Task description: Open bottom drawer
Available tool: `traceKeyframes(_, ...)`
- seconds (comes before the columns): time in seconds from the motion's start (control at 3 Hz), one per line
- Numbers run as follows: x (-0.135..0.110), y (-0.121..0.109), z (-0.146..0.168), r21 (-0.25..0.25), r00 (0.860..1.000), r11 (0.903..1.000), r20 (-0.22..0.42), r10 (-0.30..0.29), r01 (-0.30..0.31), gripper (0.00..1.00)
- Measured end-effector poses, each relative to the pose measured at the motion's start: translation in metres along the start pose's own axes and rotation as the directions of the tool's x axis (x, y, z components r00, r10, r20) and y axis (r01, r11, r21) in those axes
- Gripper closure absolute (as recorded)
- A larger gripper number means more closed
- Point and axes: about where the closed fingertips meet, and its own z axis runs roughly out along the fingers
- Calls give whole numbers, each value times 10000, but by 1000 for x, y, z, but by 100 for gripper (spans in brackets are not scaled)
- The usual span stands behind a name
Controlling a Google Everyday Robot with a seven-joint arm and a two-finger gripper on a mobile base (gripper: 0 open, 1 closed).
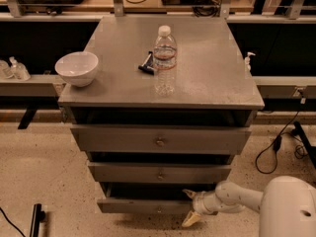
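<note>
the bottom drawer (143,205), grey, slim-fronted and narrowest of the stack, with one small round knob, sits level and slightly pulled out, the tool (190,207) at its right end, fingers spread.

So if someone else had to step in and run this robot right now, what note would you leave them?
Gripper: low, at the right end of the bottom drawer. Fingers open, one above and one below the front's edge.
Bottom drawer: its front is partly out, with a dark gap behind it. The knob sits left of the gripper, untouched.
Done: the gripper is at the drawer.
Left: get a hold on the front and pull the drawer out.
</note>
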Motion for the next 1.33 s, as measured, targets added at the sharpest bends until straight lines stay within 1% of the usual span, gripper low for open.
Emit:
traceKeyframes(0.33, 1, 10, 4, -436, 9999, 9990, -113, -27, 22, 31)
traceKeyframes(0.67, 0, 21, 5, -963, 9998, 9952, -83, -153, 144, 43)
traceKeyframes(1.0, -5, 33, -1, -1444, 9992, 9887, 75, -400, 407, 62)
traceKeyframes(1.33, -7, 40, -8, -1613, 9984, 9857, 342, -449, 498, 76)
